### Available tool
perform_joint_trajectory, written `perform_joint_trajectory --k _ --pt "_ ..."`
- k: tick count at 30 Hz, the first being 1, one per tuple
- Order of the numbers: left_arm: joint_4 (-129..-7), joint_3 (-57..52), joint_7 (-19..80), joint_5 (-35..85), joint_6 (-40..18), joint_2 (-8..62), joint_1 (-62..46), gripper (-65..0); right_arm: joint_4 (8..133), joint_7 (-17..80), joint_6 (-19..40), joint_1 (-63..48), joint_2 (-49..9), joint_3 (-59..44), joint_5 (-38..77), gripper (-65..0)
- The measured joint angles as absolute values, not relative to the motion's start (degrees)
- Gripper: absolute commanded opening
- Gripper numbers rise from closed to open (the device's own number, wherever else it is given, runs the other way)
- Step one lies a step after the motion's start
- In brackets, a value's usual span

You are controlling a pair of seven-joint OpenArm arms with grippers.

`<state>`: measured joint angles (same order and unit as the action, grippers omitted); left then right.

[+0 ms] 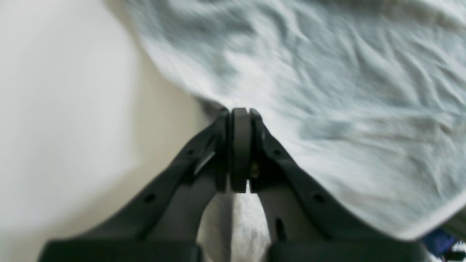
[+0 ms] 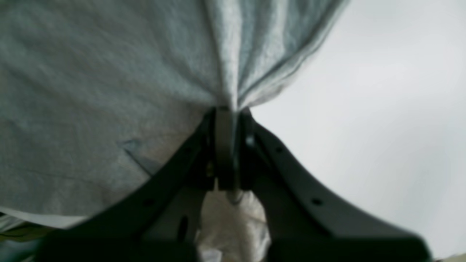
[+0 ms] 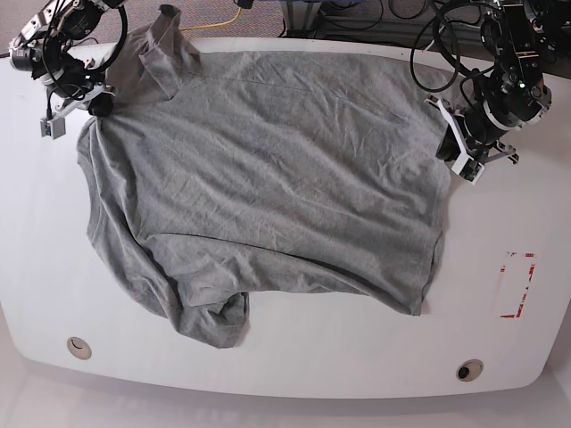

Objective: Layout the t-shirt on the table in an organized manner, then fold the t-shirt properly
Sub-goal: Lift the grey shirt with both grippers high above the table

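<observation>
Left wrist view: left gripper (image 1: 240, 112) clamped tight on edge of t-shirt (image 1: 327, 91); cloth blurred, wrinkled, spread over table (image 1: 54, 109).

Right wrist view: right gripper (image 2: 227, 111) pinched on bunched fold of grey fabric (image 2: 91, 91), pleats fanning from jaws.

Base view: layout step judged in hand, folding not yet begun; shirt (image 3: 268, 178) held at opposite far-side edges, lying mostly flat on white tabletop (image 3: 357, 366); near sleeve crumpled; lettering not seen; next move judged to call for outward tension, then smoothing of sleeve; red outline mark (image 3: 517, 285) uncovered.
</observation>
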<state>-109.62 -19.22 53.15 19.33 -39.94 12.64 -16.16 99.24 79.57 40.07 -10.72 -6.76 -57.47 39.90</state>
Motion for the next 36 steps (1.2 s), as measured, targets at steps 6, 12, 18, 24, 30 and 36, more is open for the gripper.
perform_joint_trajectory --k 6,12,18,24,30,36 --pt "-109.67 -21.47 53.21 19.27 -39.94 12.12 -11.38 -65.0 103.77 81.21 40.01 -8.56 -8.32 -57.36 40.16 -65.0" --pt "-109.71 -21.65 53.01 19.40 -39.97 10.96 -4.56 -65.0 105.93 81.23 40.05 -6.39 -10.09 -55.31 40.21 -65.0" --pt "-109.73 -21.63 53.15 19.33 -40.10 11.05 2.09 -65.0 109.36 81.23 40.03 -3.66 -11.75 -52.80 39.86 -65.0" --pt "-109.73 -21.61 53.21 19.22 -40.14 11.16 8.95 -65.0 110.43 81.25 40.03 1.58 -13.80 -50.72 40.45 -65.0" --pt "-109.71 -21.37 53.12 19.18 -40.12 11.16 16.08 -65.0 110.61 81.23 40.05 6.61 -16.38 -48.03 40.29 -65.0" --pt "-109.71 -21.39 53.19 19.14 -40.14 11.09 22.09 -65.0 110.56 81.32 40.07 11.84 -17.32 -45.45 40.25 -65.0"
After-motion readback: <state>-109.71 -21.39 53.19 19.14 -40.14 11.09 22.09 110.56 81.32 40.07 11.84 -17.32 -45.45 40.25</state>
